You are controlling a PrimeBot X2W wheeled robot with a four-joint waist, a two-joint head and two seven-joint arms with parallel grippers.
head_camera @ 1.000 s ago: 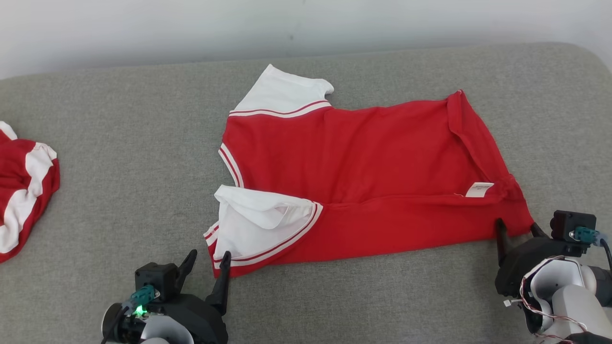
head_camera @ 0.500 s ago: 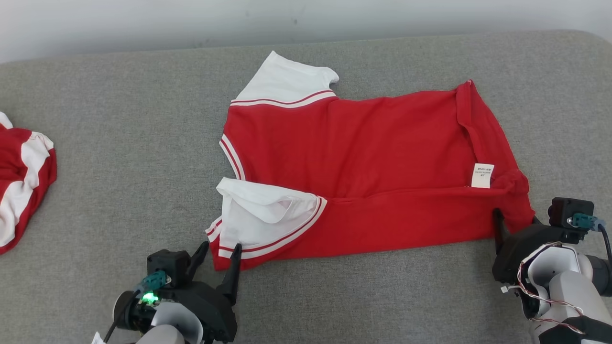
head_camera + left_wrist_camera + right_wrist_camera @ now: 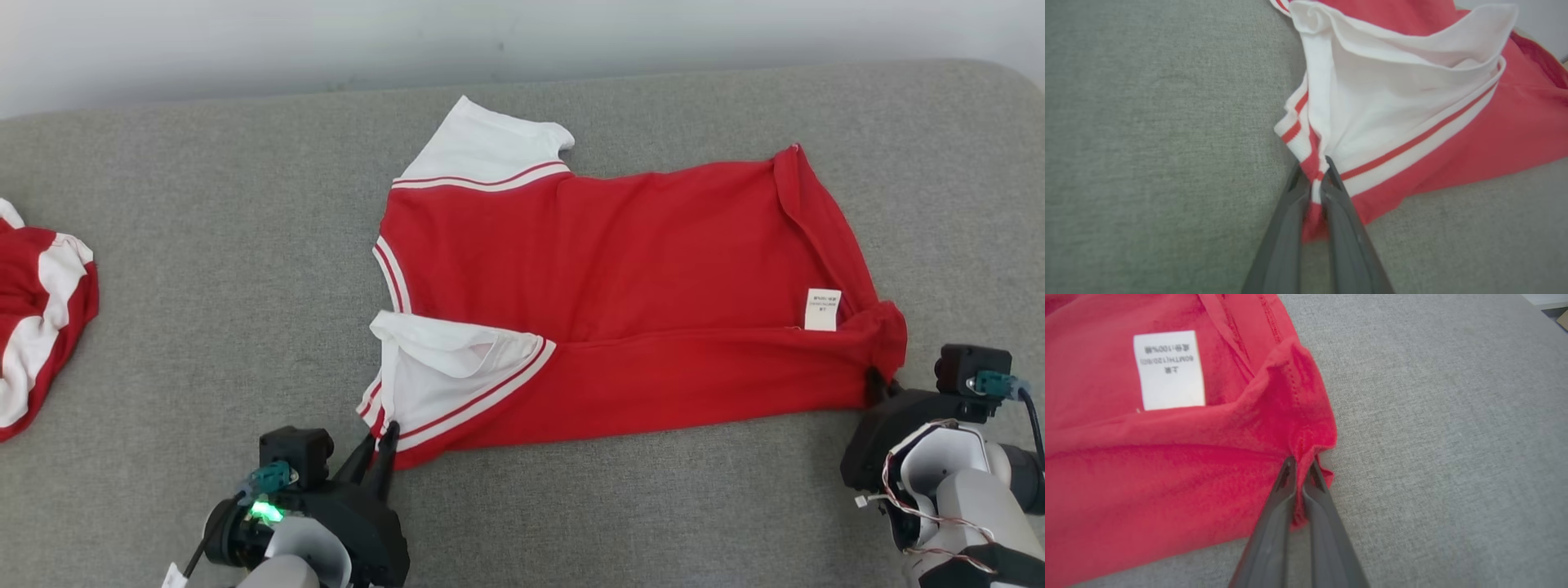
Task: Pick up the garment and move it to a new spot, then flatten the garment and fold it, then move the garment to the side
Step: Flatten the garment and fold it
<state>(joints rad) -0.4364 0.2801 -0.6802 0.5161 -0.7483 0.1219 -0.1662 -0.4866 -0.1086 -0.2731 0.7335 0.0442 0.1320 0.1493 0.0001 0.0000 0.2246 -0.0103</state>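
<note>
Left pincer (image 3: 1312,183) clenched at the sleeve end, right pincer (image 3: 1300,465) at the hem end, I hold the red garment (image 3: 620,278) spread on the grey padded surface (image 3: 204,245). Both bites look thin; an uneven lift could slip one free.

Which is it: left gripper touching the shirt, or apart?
Touching. The left wrist view shows the left gripper closed on the shirt, with the striped red-and-white corner pinched between its jaws.
</note>
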